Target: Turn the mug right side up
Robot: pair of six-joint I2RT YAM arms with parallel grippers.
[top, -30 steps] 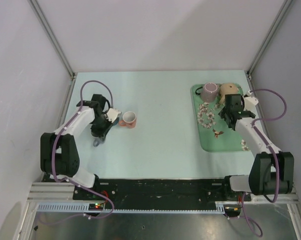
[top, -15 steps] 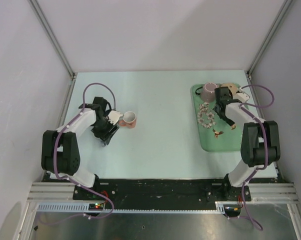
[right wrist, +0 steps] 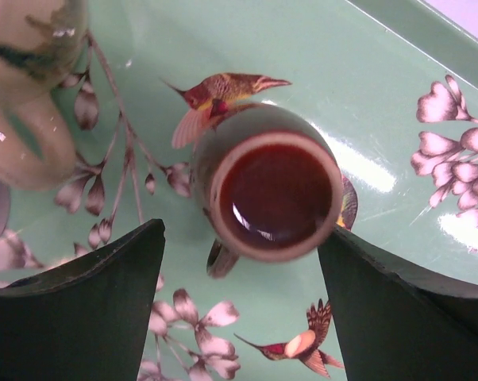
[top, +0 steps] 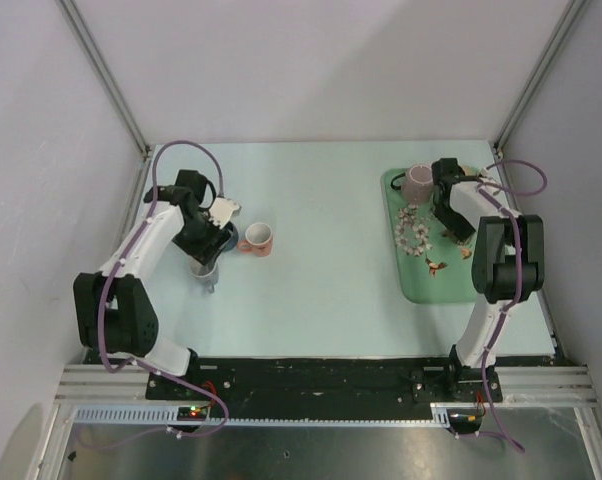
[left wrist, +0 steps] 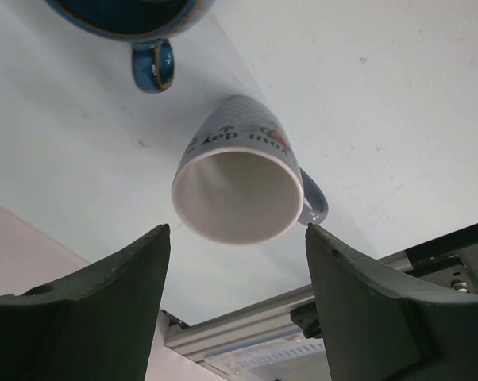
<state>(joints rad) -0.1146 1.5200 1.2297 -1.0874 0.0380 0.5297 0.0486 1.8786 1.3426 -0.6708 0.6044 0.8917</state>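
A pale grey mug (left wrist: 235, 194) with printed lettering stands right side up on the table, its white inside facing my left wrist camera and its handle toward the near edge. In the top view this mug (top: 205, 270) sits just below my left gripper (top: 206, 250). The left gripper (left wrist: 237, 238) is open, its fingers (left wrist: 104, 302) apart on either side and clear of the mug. Over the tray, my right gripper (right wrist: 240, 234) is open around a small brown mug (right wrist: 275, 194), upside down with a dark red base. From above, the right gripper (top: 449, 210) hangs over the tray's far part.
A dark blue mug (left wrist: 128, 12) stands just beyond the grey one, and an orange-pink mug (top: 257, 239) stands upright to its right. The green flowered tray (top: 421, 285) also holds a pink mug (top: 417, 183) and a pale glazed mug (right wrist: 25, 48).
My left gripper has opened and let go of the grey mug, which now stands on the table. The right arm has swung toward the far end of the tray.
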